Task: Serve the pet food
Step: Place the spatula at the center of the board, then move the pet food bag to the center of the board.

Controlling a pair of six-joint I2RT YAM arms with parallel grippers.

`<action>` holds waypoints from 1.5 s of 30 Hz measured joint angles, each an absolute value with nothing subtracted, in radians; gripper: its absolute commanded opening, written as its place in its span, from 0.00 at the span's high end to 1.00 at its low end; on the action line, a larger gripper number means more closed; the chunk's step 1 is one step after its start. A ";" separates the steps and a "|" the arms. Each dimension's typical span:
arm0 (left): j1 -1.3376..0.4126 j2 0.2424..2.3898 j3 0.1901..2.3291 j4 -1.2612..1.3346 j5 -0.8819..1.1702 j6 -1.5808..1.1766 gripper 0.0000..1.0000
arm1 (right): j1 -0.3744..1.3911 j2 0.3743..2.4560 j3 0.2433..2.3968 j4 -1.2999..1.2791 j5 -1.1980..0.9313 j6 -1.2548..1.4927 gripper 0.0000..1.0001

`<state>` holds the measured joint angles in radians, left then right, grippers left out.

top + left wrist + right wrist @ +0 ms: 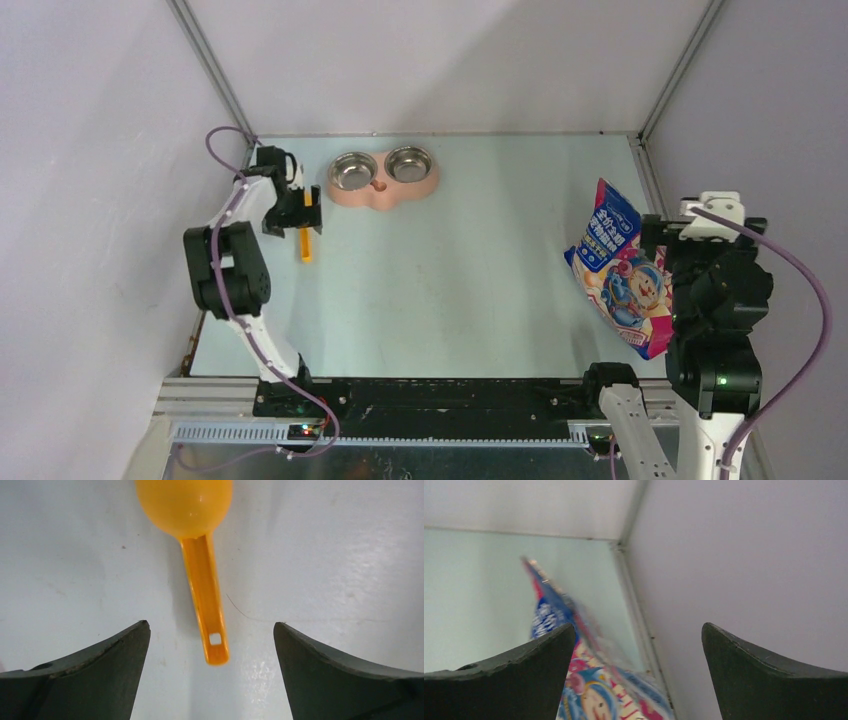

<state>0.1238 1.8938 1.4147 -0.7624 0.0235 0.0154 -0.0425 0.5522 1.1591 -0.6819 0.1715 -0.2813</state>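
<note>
Left tool (211,625) hangs spread above the yellow scoop (200,555), which lies flat on the bench (450,270); the pink feeder (383,180) sits near, to its right. Right tool (638,627) gapes wide beside the cat-food bag (615,265) at the bench's right edge.

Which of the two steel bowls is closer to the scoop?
The left bowl, at the end of the feeder nearest the scoop. The right bowl sits farther over, toward the bag.
</note>
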 measured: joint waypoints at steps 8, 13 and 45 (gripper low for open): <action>0.097 1.610 1.356 -0.743 0.085 0.051 0.00 | -0.055 0.556 1.186 -0.582 0.487 -0.364 0.00; -0.067 1.500 1.277 -0.722 0.067 0.116 0.00 | -0.150 0.611 1.191 -0.550 0.522 -0.415 0.00; -0.761 1.916 1.866 -0.882 0.086 0.235 0.00 | -0.910 1.153 1.034 -0.699 -0.318 -0.665 0.32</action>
